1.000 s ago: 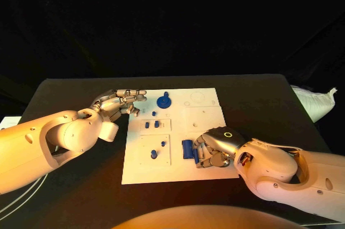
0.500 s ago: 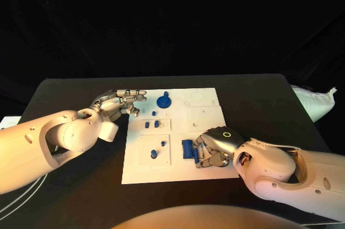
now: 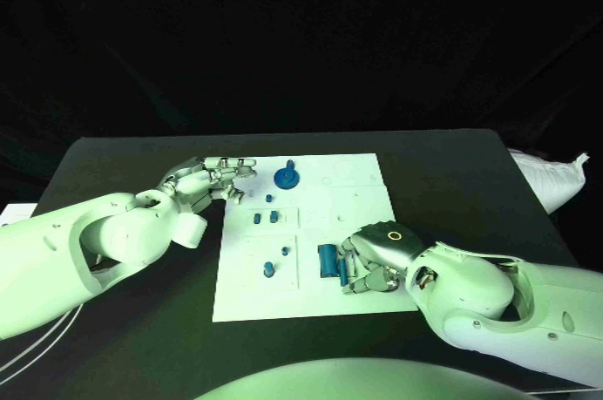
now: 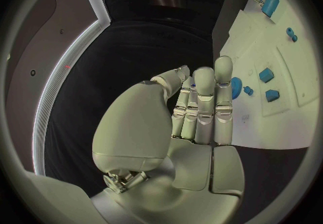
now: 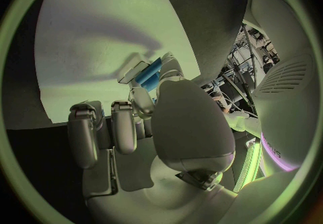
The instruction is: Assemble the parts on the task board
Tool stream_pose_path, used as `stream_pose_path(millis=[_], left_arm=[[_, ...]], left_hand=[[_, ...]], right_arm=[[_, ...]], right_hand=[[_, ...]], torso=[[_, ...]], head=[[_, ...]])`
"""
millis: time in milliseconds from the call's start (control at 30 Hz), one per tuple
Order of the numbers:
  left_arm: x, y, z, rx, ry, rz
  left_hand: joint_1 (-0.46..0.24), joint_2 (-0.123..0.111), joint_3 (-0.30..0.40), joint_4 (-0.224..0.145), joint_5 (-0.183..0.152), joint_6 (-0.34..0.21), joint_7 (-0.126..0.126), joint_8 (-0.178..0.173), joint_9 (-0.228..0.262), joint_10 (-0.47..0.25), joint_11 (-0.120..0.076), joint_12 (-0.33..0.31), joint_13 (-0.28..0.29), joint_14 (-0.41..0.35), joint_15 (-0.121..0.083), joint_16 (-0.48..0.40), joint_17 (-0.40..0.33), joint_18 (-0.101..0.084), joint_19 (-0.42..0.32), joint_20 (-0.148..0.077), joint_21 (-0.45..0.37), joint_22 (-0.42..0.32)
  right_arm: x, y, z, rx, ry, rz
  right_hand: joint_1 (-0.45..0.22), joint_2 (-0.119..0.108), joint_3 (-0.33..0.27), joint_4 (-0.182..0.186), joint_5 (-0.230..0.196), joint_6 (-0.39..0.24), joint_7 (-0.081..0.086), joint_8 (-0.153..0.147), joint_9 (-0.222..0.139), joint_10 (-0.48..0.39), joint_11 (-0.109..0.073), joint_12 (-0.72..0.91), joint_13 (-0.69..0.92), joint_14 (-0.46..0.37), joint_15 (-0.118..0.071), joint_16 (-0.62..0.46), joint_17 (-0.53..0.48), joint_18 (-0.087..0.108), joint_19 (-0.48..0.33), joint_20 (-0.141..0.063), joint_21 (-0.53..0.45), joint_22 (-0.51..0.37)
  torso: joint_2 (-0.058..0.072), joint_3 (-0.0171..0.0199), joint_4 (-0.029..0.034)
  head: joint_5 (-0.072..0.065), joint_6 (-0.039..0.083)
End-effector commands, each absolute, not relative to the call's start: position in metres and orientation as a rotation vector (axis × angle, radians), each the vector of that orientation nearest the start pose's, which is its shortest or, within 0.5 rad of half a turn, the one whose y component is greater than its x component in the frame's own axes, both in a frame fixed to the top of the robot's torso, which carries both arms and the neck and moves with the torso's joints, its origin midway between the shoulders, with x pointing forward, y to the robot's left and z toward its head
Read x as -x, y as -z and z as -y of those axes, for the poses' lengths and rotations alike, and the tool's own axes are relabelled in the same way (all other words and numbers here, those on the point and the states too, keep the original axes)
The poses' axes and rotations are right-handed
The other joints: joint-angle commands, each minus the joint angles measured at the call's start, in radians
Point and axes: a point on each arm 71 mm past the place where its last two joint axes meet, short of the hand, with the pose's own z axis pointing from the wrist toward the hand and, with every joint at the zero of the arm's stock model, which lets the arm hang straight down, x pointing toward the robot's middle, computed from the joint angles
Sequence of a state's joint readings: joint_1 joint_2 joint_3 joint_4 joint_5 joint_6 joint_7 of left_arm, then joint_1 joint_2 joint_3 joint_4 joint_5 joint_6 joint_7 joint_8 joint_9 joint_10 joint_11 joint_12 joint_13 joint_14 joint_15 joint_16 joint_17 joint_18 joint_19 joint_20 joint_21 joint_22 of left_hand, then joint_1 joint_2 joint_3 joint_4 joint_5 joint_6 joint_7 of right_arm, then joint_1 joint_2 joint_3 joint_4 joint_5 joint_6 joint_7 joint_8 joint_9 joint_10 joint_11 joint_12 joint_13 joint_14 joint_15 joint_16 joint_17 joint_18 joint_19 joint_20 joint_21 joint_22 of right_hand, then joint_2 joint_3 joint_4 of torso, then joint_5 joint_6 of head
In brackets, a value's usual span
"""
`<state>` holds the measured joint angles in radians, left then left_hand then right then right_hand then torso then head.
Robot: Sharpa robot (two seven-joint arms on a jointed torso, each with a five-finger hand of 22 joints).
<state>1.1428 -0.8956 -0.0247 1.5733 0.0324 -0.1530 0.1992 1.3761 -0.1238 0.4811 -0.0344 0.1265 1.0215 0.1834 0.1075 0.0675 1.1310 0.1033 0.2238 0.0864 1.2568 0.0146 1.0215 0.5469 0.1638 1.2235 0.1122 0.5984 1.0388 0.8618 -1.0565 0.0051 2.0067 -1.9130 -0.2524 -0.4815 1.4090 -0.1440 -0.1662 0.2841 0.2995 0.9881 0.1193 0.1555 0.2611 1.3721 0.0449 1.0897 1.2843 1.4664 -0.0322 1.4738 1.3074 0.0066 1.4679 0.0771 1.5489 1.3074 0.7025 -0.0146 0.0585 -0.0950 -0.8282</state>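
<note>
Right hand (image 3: 377,259) pinches a long blue part (image 3: 328,261) over the task board (image 3: 358,304); left hand (image 3: 207,180) beside it, released; most parts loose

The right robot hand (image 3: 375,259) covers the lower part of the long blue bar-shaped part (image 3: 327,260), and its fingertips (image 5: 138,71) hide how that bar is held. The left robot hand (image 3: 207,181) overlaps the far-left edge of the white flat task board (image 3: 355,215). The small blue pieces (image 3: 265,217) are short pegs and blocks.
</note>
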Motion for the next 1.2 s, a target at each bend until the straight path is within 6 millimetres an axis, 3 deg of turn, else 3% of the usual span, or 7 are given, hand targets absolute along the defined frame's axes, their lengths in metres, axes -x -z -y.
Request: stream_pose_path(millis=[33,300,467,767,1200], left_arm=[[-0.465,0.208,-0.208,1.253,1.605,-1.701],[-0.465,0.208,-0.208,1.253,1.606,-1.703],[-0.465,0.208,-0.208,1.254,1.606,-1.705],[-0.465,0.209,-0.208,1.253,1.607,-1.713],[-0.464,0.209,-0.208,1.251,1.608,-1.721]], left_hand=[[-0.003,0.008,-0.007,0.002,-0.001,-0.008,0.001,0.001,-0.001,-0.005,0.001,0.006,-0.001,-0.007,0.001,-0.003,-0.001,0.013,-0.007,0.003,-0.005,-0.001],[-0.003,0.008,-0.007,0.002,-0.001,-0.008,0.001,0.001,-0.001,-0.005,0.001,0.006,-0.001,-0.007,0.001,-0.003,-0.001,0.013,-0.007,0.003,-0.005,-0.001],[-0.004,0.009,-0.007,0.002,0.000,-0.010,0.002,0.000,-0.001,-0.008,0.002,0.006,-0.001,-0.007,0.002,-0.003,-0.003,0.013,-0.008,0.003,-0.007,-0.002],[-0.004,0.009,-0.007,0.002,0.000,-0.010,0.002,0.000,-0.001,-0.008,0.002,0.006,-0.001,-0.007,0.002,-0.003,-0.003,0.013,-0.008,0.003,-0.007,-0.002],[-0.005,0.009,-0.008,0.003,-0.001,-0.012,0.003,0.000,-0.001,-0.009,0.002,0.007,-0.002,-0.009,0.002,-0.004,-0.005,0.013,-0.008,0.003,-0.009,-0.003]], right_arm=[[-0.329,0.245,0.176,0.347,-0.476,-1.784],[-0.328,0.241,0.174,0.327,-0.510,-1.744],[-0.327,0.239,0.174,0.317,-0.530,-1.729],[-0.324,0.235,0.175,0.308,-0.549,-1.723],[-0.326,0.231,0.186,0.324,-0.513,-1.733]], right_hand=[[0.009,0.015,0.008,0.000,0.028,0.013,-0.003,0.013,0.002,0.003,-0.011,0.010,0.002,0.073,-0.004,-0.006,0.126,-0.002,0.093,-0.004,0.008,0.251],[0.025,0.056,0.025,-0.004,0.055,0.039,-0.012,0.034,0.002,0.015,-0.020,0.030,0.008,0.075,-0.012,-0.004,0.129,-0.004,0.096,-0.011,0.013,0.255],[0.023,0.067,0.033,0.000,0.077,0.044,-0.014,0.036,-0.002,0.019,-0.023,0.035,0.008,0.075,-0.014,-0.003,0.131,-0.004,0.098,-0.014,0.015,0.257],[0.005,0.068,0.036,0.005,0.132,0.048,-0.015,0.034,-0.012,0.021,-0.024,0.036,0.004,0.076,-0.016,-0.003,0.132,-0.004,0.097,-0.016,0.014,0.256],[0.004,0.064,0.038,0.001,0.144,0.048,-0.016,0.033,-0.015,0.021,-0.025,0.036,0.003,0.076,-0.017,-0.002,0.133,-0.005,0.099,-0.017,0.016,0.258]], torso=[[0.000,0.0004,-0.0001],[0.000,0.0002,0.0000],[0.000,0.0004,0.0001],[0.000,-0.0001,0.0000],[0.000,-0.0007,0.0003]], head=[[-0.002,0.001],[-0.002,0.003],[-0.002,0.004],[-0.005,0.004],[-0.009,0.006]])
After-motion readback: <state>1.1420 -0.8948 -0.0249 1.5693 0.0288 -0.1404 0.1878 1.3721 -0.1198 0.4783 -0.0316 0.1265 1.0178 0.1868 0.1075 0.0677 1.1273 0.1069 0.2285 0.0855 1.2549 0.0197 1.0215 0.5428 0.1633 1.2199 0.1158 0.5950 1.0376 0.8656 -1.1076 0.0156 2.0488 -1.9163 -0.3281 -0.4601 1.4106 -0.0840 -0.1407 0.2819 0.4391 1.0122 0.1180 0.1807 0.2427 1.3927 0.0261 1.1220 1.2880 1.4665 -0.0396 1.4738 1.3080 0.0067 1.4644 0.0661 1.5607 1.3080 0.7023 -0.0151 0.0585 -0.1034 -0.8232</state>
